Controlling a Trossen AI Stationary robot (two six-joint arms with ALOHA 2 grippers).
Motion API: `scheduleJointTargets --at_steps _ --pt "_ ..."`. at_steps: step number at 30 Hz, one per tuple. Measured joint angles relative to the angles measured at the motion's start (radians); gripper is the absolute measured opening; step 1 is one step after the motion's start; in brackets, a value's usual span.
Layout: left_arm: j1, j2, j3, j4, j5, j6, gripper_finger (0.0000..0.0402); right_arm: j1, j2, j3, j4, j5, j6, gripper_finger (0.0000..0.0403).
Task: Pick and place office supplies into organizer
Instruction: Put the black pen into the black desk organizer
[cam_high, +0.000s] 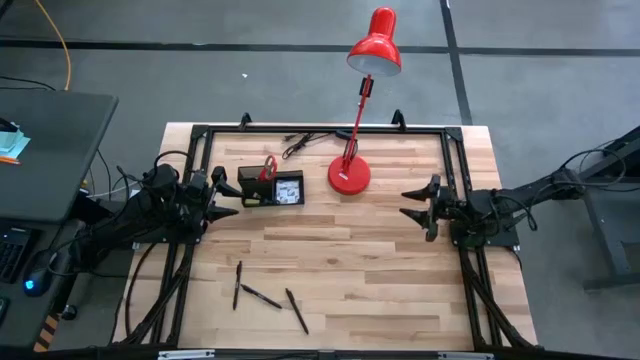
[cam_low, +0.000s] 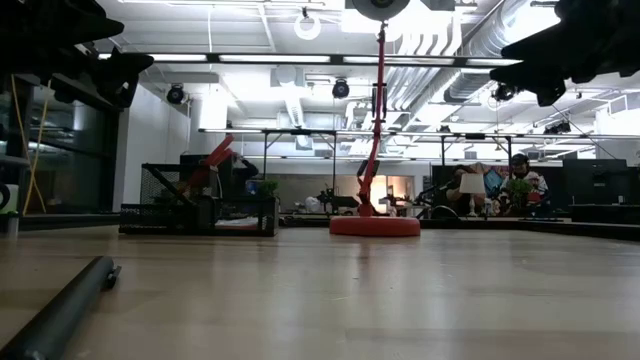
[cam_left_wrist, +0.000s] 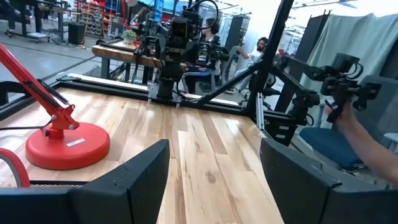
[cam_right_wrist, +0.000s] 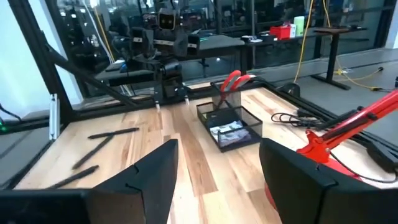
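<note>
The organizer is seen in the high view at about ten o'clock from the table's middle, just beside the red lamp's round base, which lies at its three o'clock. The red-handled scissors are stood handles-up in the organizer's taller section, and a white-grey patterned packet is lodged in the lower tray section. Three black pens are scattered on the bare wood at about seven o'clock from the table's middle, well apart from the organizer. A black cable is laid along the far edge, at roughly one o'clock from the organizer.

The left gripper is held above the table at the organizer's nine o'clock, near it but not touching; its fingers are spread apart with nothing between them. The right gripper is held at three o'clock from the table's middle, well apart from the lamp base; its fingers are likewise parted and empty. In the right wrist view, the scissors' handles are shown rising above the mesh walls.
</note>
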Motion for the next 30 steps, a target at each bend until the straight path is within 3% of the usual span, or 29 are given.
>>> scheduleJointTargets --at_steps 7,21,30 --pt "0.000 0.000 0.000 0.000 0.000 0.000 0.0239 0.002 -0.058 0.000 -0.013 -0.002 0.122 0.0220" --pt "0.000 0.000 0.000 0.001 -0.001 0.003 0.0239 0.002 -0.056 0.000 -0.020 -0.001 0.105 0.0220" --pt "0.000 0.000 0.000 0.018 -0.156 -0.024 0.0239 0.002 -0.056 0.000 -0.020 0.001 0.105 0.0218"
